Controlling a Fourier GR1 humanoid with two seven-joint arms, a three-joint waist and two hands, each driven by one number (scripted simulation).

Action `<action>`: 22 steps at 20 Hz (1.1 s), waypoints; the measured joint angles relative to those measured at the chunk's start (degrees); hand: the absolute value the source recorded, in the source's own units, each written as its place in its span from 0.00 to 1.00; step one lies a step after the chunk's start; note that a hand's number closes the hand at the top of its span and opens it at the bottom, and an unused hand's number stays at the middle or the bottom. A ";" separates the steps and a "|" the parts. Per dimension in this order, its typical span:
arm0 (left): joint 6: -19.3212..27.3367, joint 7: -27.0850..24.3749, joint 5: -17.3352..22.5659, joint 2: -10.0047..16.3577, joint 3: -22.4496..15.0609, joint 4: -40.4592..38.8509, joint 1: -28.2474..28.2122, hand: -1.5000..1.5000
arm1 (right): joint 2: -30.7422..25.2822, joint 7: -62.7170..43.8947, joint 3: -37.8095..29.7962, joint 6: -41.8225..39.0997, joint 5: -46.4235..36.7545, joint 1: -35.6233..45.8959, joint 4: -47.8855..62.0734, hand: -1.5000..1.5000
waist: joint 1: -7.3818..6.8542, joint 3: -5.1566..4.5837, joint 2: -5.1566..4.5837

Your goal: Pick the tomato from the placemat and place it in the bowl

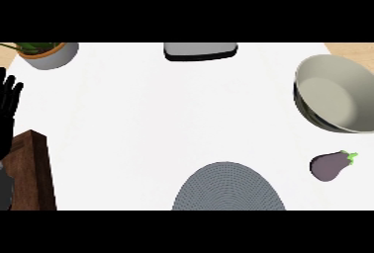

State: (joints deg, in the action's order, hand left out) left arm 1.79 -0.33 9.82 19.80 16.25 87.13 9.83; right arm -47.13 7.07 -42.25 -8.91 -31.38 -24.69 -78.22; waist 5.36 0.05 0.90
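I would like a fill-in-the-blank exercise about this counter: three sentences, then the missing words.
1. In the view, the purple eggplant lies just below the empty ____.
2. The placemat at the lower edge is ____ in colour.
3. The open left hand rests, fingers up, at the view's ____ edge.

Missing words: bowl; grey; left.

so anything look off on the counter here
Yes: the grey placemat holds no tomato, and none shows anywhere. The only produce is a purple eggplant lying on the counter right of the placemat, below the bowl, which looks empty. The left hand rests open at the left edge. Nothing looks spilled or broken.
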 measured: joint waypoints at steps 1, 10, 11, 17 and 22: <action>-0.09 -0.16 -0.01 -0.28 -0.29 -0.19 0.22 0.50 | -1.18 2.65 -2.68 -0.81 2.04 -0.66 0.74 1.00 | -0.33 -0.02 -0.06; -0.43 -1.25 -1.11 -1.86 -2.56 -1.14 1.77 0.50 | -9.08 13.10 -20.38 -13.50 17.73 -1.03 4.20 1.00 | -3.34 -0.14 -0.57; -0.65 -0.88 -0.97 -1.66 -2.58 -0.82 1.98 0.50 | -9.64 12.37 -21.41 -15.46 19.49 -0.38 3.97 1.00 | -3.65 -0.15 -0.59; -0.90 -0.65 -1.17 -1.62 -2.88 -1.75 4.10 0.50 | -12.76 1.36 -22.53 -23.60 27.60 6.29 -0.41 1.00 | -4.94 -0.17 -0.83; -0.86 -0.55 -1.48 -1.76 -3.04 -2.95 5.74 0.50 | -13.64 -9.80 -17.51 -24.55 31.29 13.71 -4.70 1.00 | -5.52 -0.14 -0.96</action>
State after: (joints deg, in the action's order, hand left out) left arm 0.93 -0.88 8.34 18.04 13.20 84.18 15.57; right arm -60.78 -2.74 -59.76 -33.45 -0.10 -10.98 -82.92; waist -0.16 -0.08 -0.06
